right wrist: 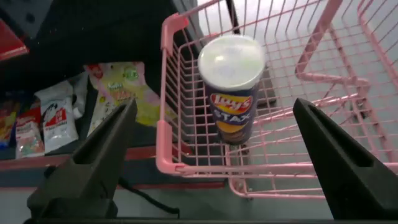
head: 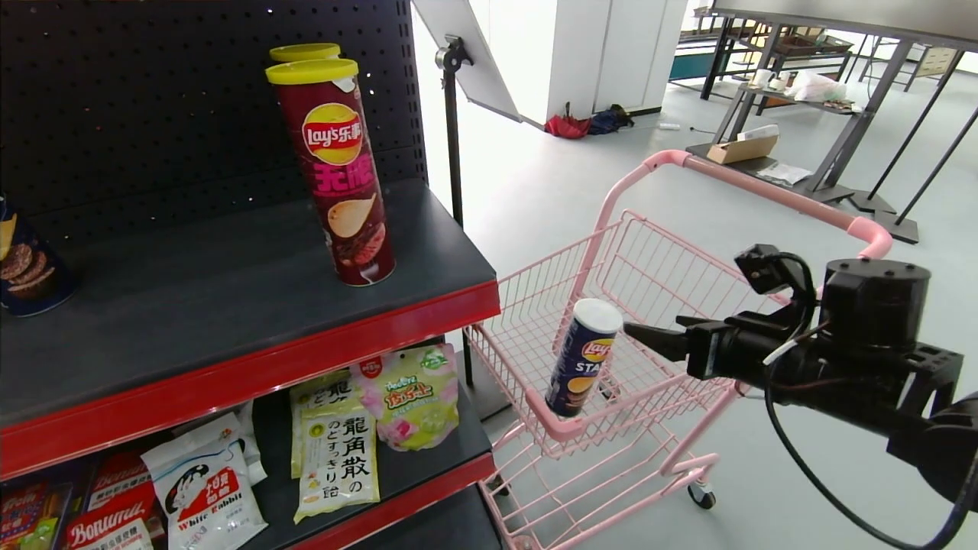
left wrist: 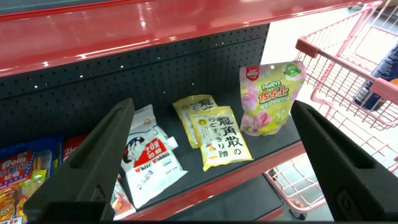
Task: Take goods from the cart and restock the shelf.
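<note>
Beside the shelf (head: 252, 305), at the right of the scene, stands the pink cart (head: 554, 424). Observe one blue chip can (head: 584, 355) with a white lid in the near left corner of the basket, slightly tilted, close to the rim nearest the shelf.

The right pincer (right wrist: 214, 102) hangs over the basket, just right of the blue chip can. Its fingers are spread wide and hold nothing. You cannot tell whether a fingertip touches the can.

The left pincer (left wrist: 212, 104) faces the lower shelf level, released and empty.

On the upper shelf board, note a maroon chip can (head: 334, 168) with a yellow lid, upright near the right end. A second yellow lid (head: 304, 52) shows just behind it. A dark cookie pack (head: 27, 267) sits at the far left.

On the lower level lie a white candy bag (left wrist: 146, 162), a yellow bag (left wrist: 221, 140) and a green-and-pink bag (left wrist: 270, 99), the last propped against the back panel.
</note>
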Tool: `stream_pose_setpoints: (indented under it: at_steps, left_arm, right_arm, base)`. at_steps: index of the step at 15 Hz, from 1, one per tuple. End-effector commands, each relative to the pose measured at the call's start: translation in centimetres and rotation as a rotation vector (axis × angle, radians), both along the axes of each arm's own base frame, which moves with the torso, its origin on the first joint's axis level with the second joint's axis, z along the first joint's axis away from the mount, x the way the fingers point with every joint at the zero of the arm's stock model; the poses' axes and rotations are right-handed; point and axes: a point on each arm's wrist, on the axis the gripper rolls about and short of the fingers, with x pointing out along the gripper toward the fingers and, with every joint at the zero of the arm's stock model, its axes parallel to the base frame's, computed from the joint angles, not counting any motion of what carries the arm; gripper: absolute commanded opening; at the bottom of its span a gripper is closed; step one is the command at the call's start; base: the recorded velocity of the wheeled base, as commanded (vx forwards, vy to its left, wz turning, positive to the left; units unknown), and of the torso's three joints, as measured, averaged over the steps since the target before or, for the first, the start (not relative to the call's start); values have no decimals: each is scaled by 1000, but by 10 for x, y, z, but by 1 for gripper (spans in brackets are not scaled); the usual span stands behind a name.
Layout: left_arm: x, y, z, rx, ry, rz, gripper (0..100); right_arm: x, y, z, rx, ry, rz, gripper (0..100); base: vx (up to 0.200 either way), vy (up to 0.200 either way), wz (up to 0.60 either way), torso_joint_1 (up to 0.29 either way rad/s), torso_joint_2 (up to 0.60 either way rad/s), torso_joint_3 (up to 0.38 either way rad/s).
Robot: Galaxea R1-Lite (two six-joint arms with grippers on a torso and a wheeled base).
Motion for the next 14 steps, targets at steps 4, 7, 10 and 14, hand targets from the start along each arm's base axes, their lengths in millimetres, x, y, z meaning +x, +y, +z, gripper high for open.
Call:
stream_pose_setpoints:
  at_steps: [4, 7, 10, 14]
  left_arm:
    - [0, 0, 0, 0, 0, 1, 100]
    - [0, 0, 0, 0, 0, 0, 100]
    - [0, 0, 0, 0, 0, 0, 100]
    - [0, 0, 0, 0, 0, 0, 100]
  right_arm:
    - [11, 20, -26, -21, 80, 46, 100]
    - [19, 19, -40, -45, 117, 24, 100]
    - [34, 25, -48, -51, 125, 22, 100]
    - [52, 32, -63, -68, 140, -2, 100]
  base:
    - [0, 0, 0, 0, 0, 0]
    - [0, 0, 0, 0, 0, 0]
    - [0, 0, 0, 0, 0, 0]
    - [0, 0, 0, 0, 0, 0]
